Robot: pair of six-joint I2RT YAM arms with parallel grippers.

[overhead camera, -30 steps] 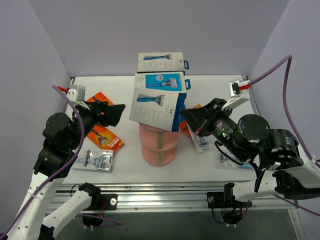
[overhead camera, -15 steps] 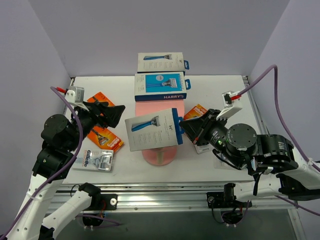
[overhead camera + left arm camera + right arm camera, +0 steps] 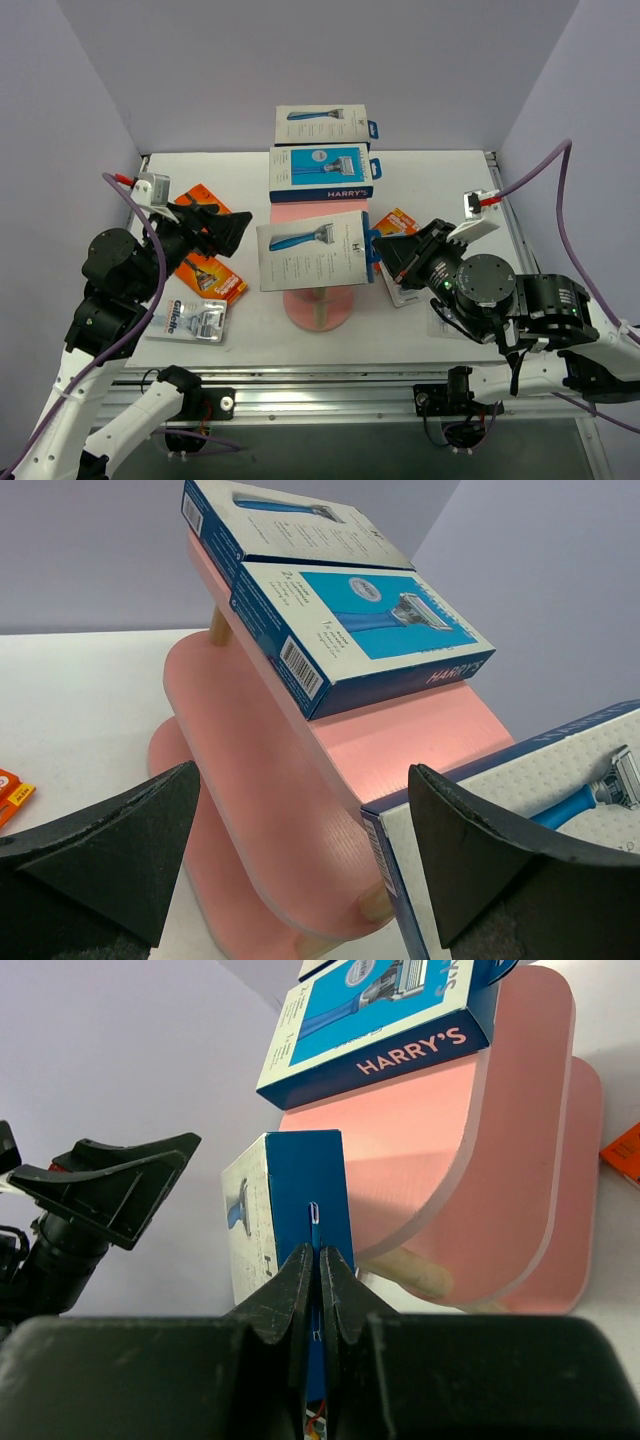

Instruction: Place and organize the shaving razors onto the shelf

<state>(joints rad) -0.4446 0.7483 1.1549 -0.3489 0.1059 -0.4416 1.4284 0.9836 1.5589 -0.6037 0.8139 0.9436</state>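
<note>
1. The right jaws are clenched on the blue hang tab at the right end of a white-and-blue razor box (image 3: 315, 250), pinching it from both sides.
2. This held box hangs over the near end of the pink shelf (image 3: 310, 214). Its printed face is turned up towards the overhead camera and its long axis runs left to right. The pictured razor has its head towards the tab and its handle towards the left. Whether the box's underside touches the top tier is hard to tell from these views.
3. Two more razor boxes lie flat on the top tier beyond it, a blue-faced box (image 3: 320, 168) in the middle and a white box (image 3: 322, 124) at the far end. Both lie crosswise with their tabs to the right. They fill that part of the tier, and only the near stretch of pink is bare.
4. The tier's own long axis runs away from the arms. Two long tiers (image 3: 318, 305) with rounded ends sit below it.
5. The left jaws are spread wide and hold nothing. They hang just left of the shelf, pointing at it, near the held box's left end but apart from it.
6. On the worktop (image 3: 250, 330) to the left lie orange razor cards (image 3: 207, 272) and a clear razor pack (image 3: 196, 320).
7. Right of the shelf, another orange card (image 3: 397, 221) and a clear pack (image 3: 404, 289) lie partly under the right arm.
</note>
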